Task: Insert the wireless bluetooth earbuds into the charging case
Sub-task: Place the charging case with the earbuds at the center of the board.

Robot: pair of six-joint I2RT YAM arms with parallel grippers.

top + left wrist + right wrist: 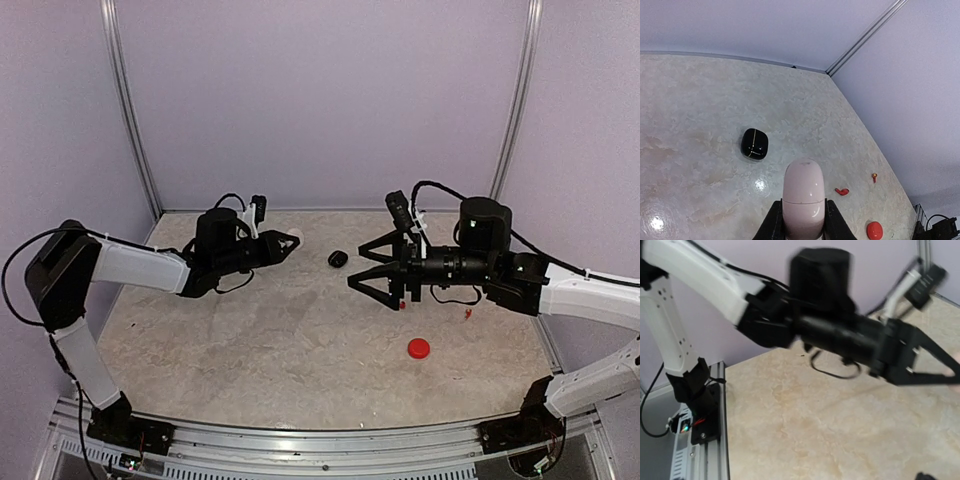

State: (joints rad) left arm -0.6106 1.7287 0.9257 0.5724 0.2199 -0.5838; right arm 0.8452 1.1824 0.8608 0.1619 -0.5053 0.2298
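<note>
Hold: left gripper (802, 214) clamped on pale pink case (802, 185) | right gripper (358, 268) fingers spread, empty | red earbud (842, 191) on table (250, 340), ahead-right of left gripper, near right gripper | probably featherlight, slick, easily flicked; pinch across its bulb, not stem.

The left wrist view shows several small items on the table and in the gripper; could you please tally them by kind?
Charging cases: 3 (pinkish case, black case, red case)
Earbuds: 2 (red earbud, smaller reddish earbud)
Total: 5
</note>
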